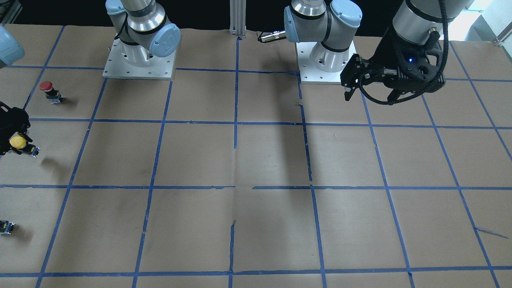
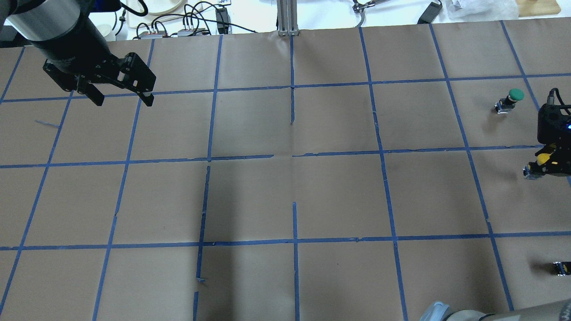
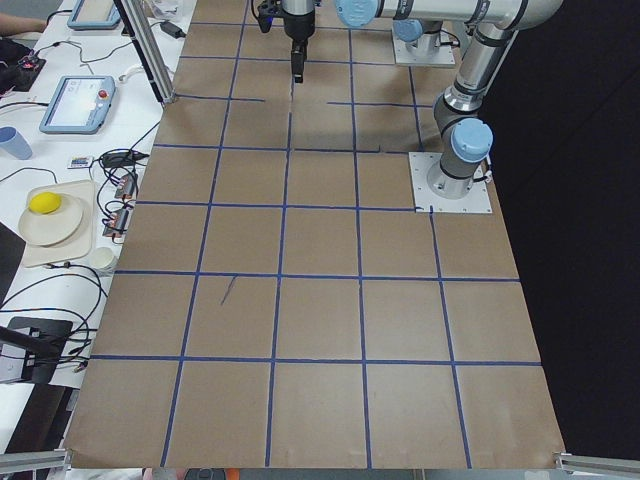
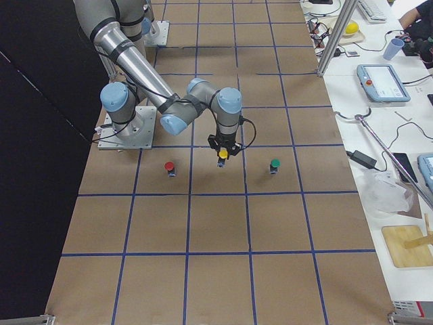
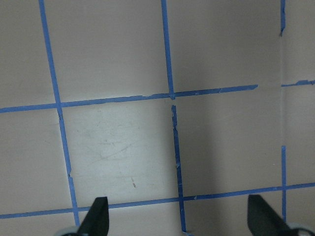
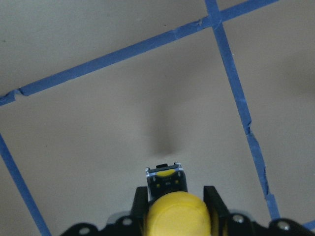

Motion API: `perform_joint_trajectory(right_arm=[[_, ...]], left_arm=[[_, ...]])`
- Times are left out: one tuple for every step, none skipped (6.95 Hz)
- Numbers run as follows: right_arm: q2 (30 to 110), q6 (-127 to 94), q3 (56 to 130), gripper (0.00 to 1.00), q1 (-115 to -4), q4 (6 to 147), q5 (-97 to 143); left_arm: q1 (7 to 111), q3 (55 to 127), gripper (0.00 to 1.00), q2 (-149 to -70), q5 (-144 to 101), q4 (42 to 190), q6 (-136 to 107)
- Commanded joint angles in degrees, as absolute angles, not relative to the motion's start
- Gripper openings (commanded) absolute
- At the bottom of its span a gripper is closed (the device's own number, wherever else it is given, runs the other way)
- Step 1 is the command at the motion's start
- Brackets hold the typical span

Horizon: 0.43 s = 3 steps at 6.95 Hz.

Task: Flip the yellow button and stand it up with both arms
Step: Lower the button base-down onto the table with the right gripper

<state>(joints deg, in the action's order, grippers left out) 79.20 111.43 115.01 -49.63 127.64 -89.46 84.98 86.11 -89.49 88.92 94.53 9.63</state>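
The yellow button (image 1: 18, 142) is held in my right gripper (image 1: 16, 147) at the table's right end, clear of the brown paper, with its shadow below. It also shows in the overhead view (image 2: 542, 159) and the exterior right view (image 4: 222, 155). In the right wrist view the yellow cap (image 6: 177, 211) sits between the fingers (image 6: 140, 204), and the black switch body points away from the camera. My left gripper (image 1: 370, 95) is open and empty, hovering far off at the table's left side (image 2: 123, 99), and its fingertips (image 5: 96, 219) show over bare paper.
A red-capped button (image 1: 47, 89) stands near the robot's side and a green-capped button (image 2: 512, 98) on the far side of the yellow one. The small dark block (image 2: 560, 267) at the overhead view's right edge is the red-capped button's base, its cap out of frame. The table (image 2: 294, 196) is brown paper with a blue tape grid.
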Motion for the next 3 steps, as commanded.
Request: perform_joint_trajectory(right_arm=[[78.75, 116.87, 115.05, 0.23, -48.78, 128.06, -87.02], [78.58, 117.33, 115.05, 0.24, -48.34, 128.06, -87.19], [78.40, 117.86, 115.05, 0.25, -48.08, 127.97, -87.27]], left_arm=[[84.99, 86.22, 1.00, -89.12, 88.95, 96.05, 9.67], [84.99, 86.05, 1.00, -89.30, 88.95, 96.41, 9.67], [84.99, 86.04, 1.00, -89.30, 89.12, 96.42, 9.93]])
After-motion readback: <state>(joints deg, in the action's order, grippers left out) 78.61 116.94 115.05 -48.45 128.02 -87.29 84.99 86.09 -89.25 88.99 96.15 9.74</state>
